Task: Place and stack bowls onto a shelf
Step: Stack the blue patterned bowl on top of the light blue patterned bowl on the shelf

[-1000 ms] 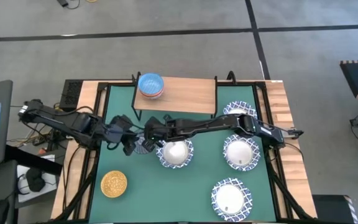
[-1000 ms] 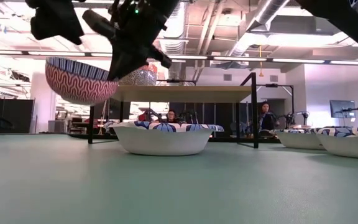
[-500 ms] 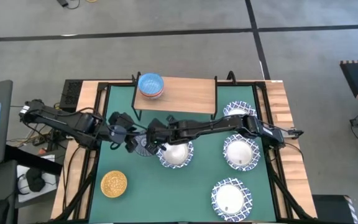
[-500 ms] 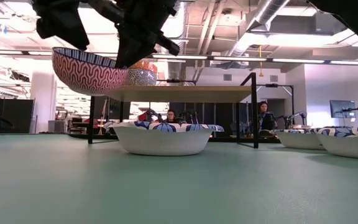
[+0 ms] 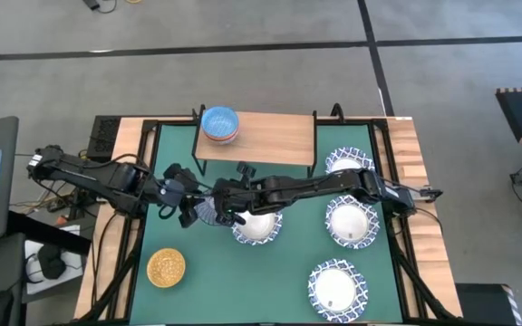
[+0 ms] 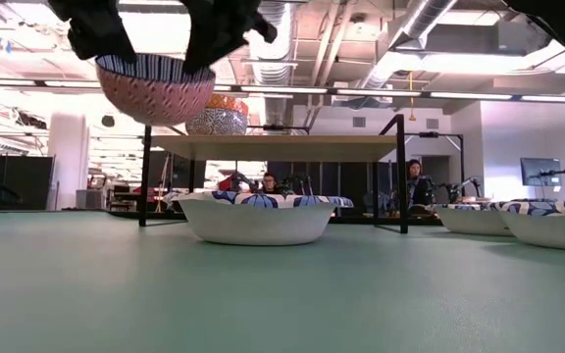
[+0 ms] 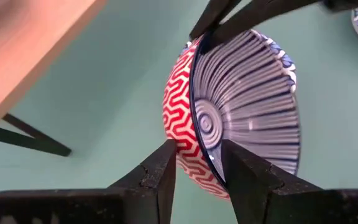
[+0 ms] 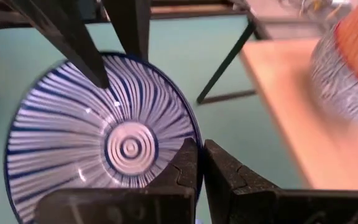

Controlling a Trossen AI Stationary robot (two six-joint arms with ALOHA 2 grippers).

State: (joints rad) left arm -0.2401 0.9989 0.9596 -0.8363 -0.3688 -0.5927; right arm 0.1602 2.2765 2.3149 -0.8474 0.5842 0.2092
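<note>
The small patterned bowl (image 5: 208, 211), red zigzag outside and grey-blue stripes inside, hangs in the air (image 6: 155, 86) in front of the shelf (image 5: 270, 138), held from two sides. My left gripper (image 5: 188, 204) is shut on its left side and my right gripper (image 5: 224, 203) on its right side. A light blue bowl sits stacked in a red one (image 5: 220, 124) on the left end of the shelf's wooden top. The yellow-orange bowl (image 5: 166, 267) rests on its base on the green table. My left gripper (image 7: 197, 171) pinches the bowl's rim (image 7: 197, 146), one finger on the red outer wall and one inside. It comes slanting down from the table's left. The bowl is lifted clear, near level. My right gripper (image 8: 201, 165) pinches the opposite rim (image 8: 192, 134), one finger inside (image 8: 185, 163) and one outside. It reaches in from the table's right.
Several wide white bowls with blue lattice rims stand on the table: one (image 5: 257, 224) right beside the held bowl, others (image 5: 350, 222), (image 5: 336, 288), (image 5: 347, 163) further to the right. The shelf's black legs (image 6: 145, 176) stand just behind the held bowl. People sit in the room behind.
My right gripper has risen, carrying its side of the patterned bowl upward. It was tilted and below the level of the shelf top a second ago; now it hangs nearly level and above that level. Both holds have stayed as they were.
</note>
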